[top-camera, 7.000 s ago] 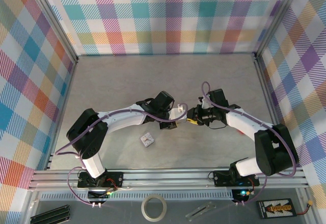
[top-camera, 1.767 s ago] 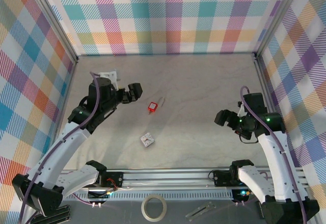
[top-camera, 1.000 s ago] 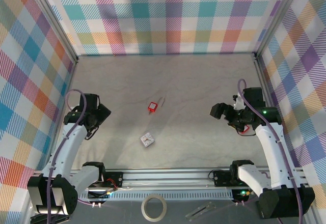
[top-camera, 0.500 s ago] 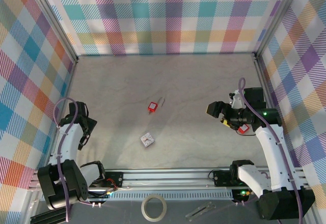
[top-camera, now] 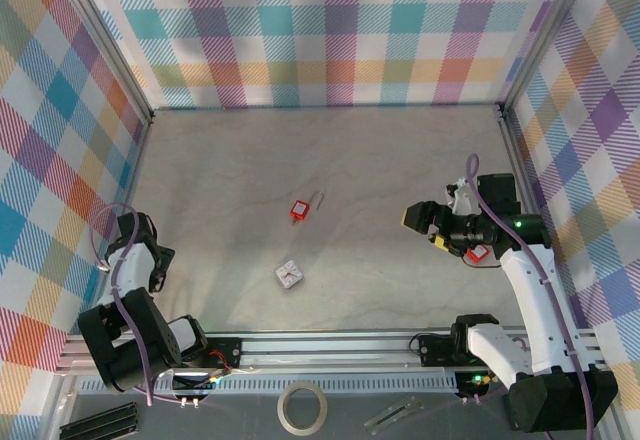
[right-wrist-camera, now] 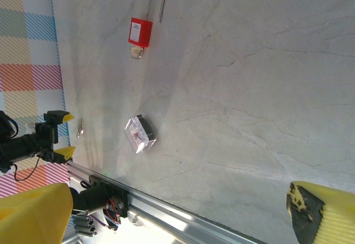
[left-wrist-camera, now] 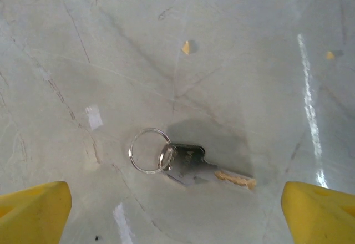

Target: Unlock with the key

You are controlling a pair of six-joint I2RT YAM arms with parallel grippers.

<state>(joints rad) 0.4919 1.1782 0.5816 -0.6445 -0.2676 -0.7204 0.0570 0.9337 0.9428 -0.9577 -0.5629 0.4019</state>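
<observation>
Beyond the table's near edge, a tape roll (top-camera: 302, 407) lies in front of the aluminium rail (top-camera: 330, 345) that carries both arm bases.

The left arm is folded back tightly at the near left corner of the table (top-camera: 330, 160). The left gripper (top-camera: 150, 260) points down at the surface, and in the left wrist view (left-wrist-camera: 176, 213) its yellow fingertips (left-wrist-camera: 33, 211) sit at the two bottom corners, spread wide and holding nothing. Between and just beyond them a key (left-wrist-camera: 188, 161) lies flat on the grey marbled table. It has a silver head and a tan blade pointing right, and a key ring (left-wrist-camera: 148, 151) is looped through the head. Neither fingertip touches it.

Farther in, near the middle, a small square box (top-camera: 289, 274) rests on the table. Just beyond it lies the red padlock (top-camera: 299, 209), flat on its side, its long shackle pointing away and to the right. The padlock is well apart from the key and from both grippers. Whether the shackle is latched cannot be told.

At about the same depth on the right side, the right gripper (top-camera: 413, 218) hangs above the table and faces left toward the padlock. Its jaws are spread wide and empty. Its wrist camera looks across the table past the padlock (right-wrist-camera: 140, 31) and the box (right-wrist-camera: 140, 133) to the left gripper (right-wrist-camera: 60, 135).

Colourful plaid walls (top-camera: 330, 30) close off the far end and both sides.
</observation>
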